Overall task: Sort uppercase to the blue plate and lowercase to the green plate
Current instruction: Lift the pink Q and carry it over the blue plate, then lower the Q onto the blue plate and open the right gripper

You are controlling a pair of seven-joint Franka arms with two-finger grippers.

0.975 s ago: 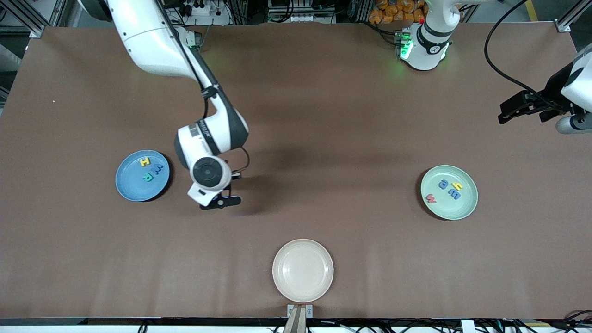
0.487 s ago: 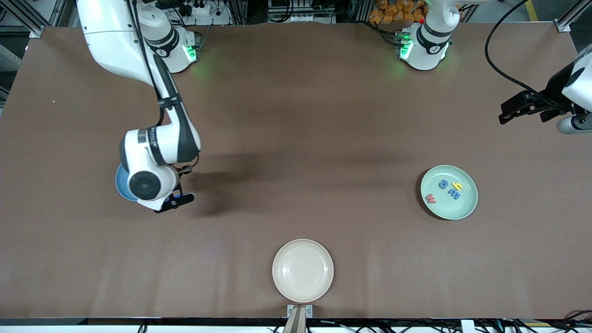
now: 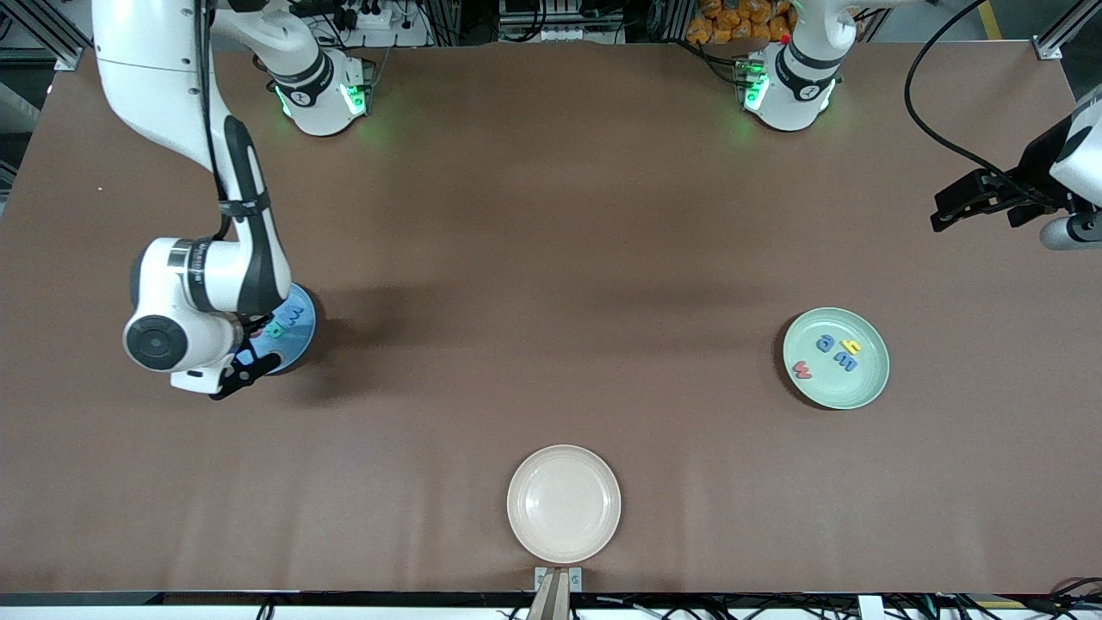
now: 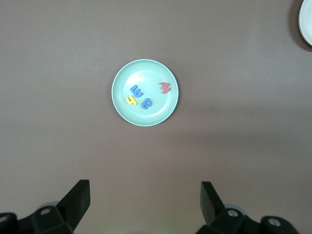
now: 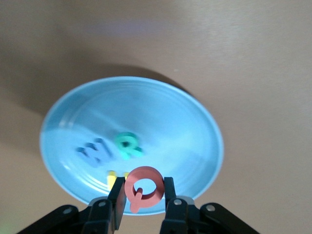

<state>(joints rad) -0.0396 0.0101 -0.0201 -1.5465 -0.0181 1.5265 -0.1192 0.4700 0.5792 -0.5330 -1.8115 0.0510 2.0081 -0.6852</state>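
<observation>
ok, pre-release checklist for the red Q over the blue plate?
1. Right gripper shut on red Q: ok.
2. Q over blue plate, not the bare table: ok in the right wrist view.
3. Room on the plate: blue W, green R and yellow H lie under or close to the Q; clear landing spot: cannot tell.
4. Height above the plate: a few cm.
5. Left gripper open, waiting high above the green plate: ok.
6. Green plate holds only lowercase: red w, blue a, blue m, yellow h: ok.
</observation>
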